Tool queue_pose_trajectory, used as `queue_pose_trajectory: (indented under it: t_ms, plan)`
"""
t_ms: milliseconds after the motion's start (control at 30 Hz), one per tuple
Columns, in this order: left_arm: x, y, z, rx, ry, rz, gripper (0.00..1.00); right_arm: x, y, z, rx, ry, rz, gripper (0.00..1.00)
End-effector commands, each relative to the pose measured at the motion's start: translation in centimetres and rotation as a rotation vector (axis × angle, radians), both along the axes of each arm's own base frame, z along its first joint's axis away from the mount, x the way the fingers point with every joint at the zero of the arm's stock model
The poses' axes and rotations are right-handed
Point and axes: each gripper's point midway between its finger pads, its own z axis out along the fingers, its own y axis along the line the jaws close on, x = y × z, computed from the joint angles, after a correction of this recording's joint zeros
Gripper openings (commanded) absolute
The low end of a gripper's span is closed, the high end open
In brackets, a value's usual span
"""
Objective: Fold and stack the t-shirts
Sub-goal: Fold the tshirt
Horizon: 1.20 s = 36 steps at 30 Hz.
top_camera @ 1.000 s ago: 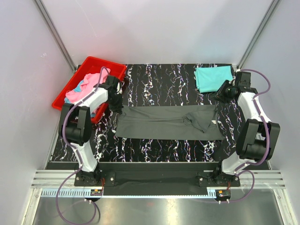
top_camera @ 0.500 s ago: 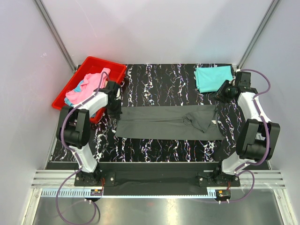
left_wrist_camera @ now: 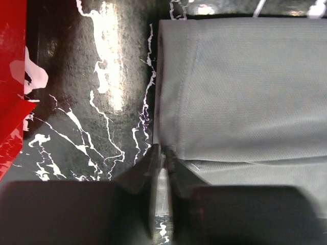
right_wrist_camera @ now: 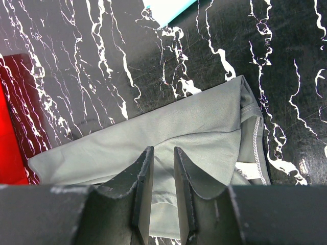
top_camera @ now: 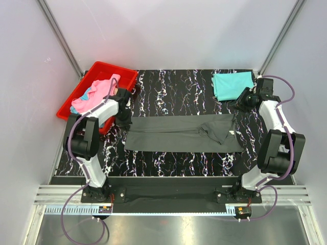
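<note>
A dark charcoal t-shirt (top_camera: 173,133), folded into a long strip, lies across the middle of the table. My left gripper (top_camera: 124,120) is at its left edge. In the left wrist view the jaws (left_wrist_camera: 162,153) are pinched on the shirt's edge (left_wrist_camera: 240,87). My right gripper (top_camera: 240,102) hovers over the shirt's back right corner. In the right wrist view its fingers (right_wrist_camera: 162,150) stand a narrow gap apart and hold nothing above the cloth (right_wrist_camera: 194,125). A folded teal t-shirt (top_camera: 232,84) lies at the back right. Pink (top_camera: 99,91) and light blue cloth fill the red bin.
The red plastic bin (top_camera: 104,67) stands at the back left, just beside my left arm; its wall shows in the left wrist view (left_wrist_camera: 10,76). The black marbled table (top_camera: 173,89) runs to side walls left and right.
My left gripper has moved nearer along the shirt's left edge, and that edge has shifted slightly left. The right arm has not moved.
</note>
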Motion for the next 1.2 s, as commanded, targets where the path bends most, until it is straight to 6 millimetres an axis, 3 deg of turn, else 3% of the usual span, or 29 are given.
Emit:
queue_pose_trajectory:
  t_ms: [0, 133, 233, 300, 367, 400, 500, 633, 700, 833, 1067, 1167]
  plan:
    - [1.4, 0.4, 0.7, 0.037, -0.030, 0.017, 0.20, 0.6, -0.1, 1.1, -0.023, -0.044, 0.013, 0.30]
    - [2.0, 1.2, 2.6, 0.084, -0.044, 0.041, 0.30, 0.3, 0.8, 0.5, -0.023, 0.006, 0.012, 0.30]
    - [3.6, 1.4, 5.8, 0.113, -0.126, 0.056, 0.32, -0.8, 2.6, -0.6, -0.010, 0.078, -0.008, 0.31]
    - [4.8, 0.1, 7.7, 0.074, -0.181, 0.037, 0.34, -1.9, 4.1, -2.1, 0.070, 0.130, -0.038, 0.30]
    - [5.5, -1.8, 8.3, 0.011, -0.213, -0.007, 0.35, -2.6, 4.5, -3.3, 0.107, 0.157, -0.062, 0.29]
    - [5.3, -3.8, 8.0, -0.051, -0.204, -0.050, 0.35, -3.1, 4.4, -4.4, 0.116, 0.178, -0.095, 0.29]
    - [5.4, -6.7, 6.3, -0.123, -0.189, -0.105, 0.36, -3.6, 3.6, -6.1, 0.091, 0.209, -0.155, 0.29]
    - [4.4, -7.6, 2.3, -0.153, -0.100, -0.095, 0.36, -3.5, 3.2, -7.9, 0.079, 0.224, -0.190, 0.28]
    - [3.8, -7.0, 0.4, -0.117, -0.048, -0.072, 0.36, -3.2, 2.6, -8.6, 0.046, 0.232, -0.195, 0.29]
    - [2.9, -4.4, -1.4, -0.007, -0.003, -0.005, 0.40, -3.3, 1.9, -10.8, -0.007, 0.292, -0.181, 0.29]
    - [0.0, -1.5, -3.0, 0.089, 0.044, 0.057, 0.45, -4.0, 1.6, -12.7, -0.032, 0.328, -0.164, 0.29]
    - [-1.0, -0.8, -2.8, 0.101, 0.037, 0.082, 0.45, -3.8, 1.4, -13.0, -0.052, 0.329, -0.146, 0.29]
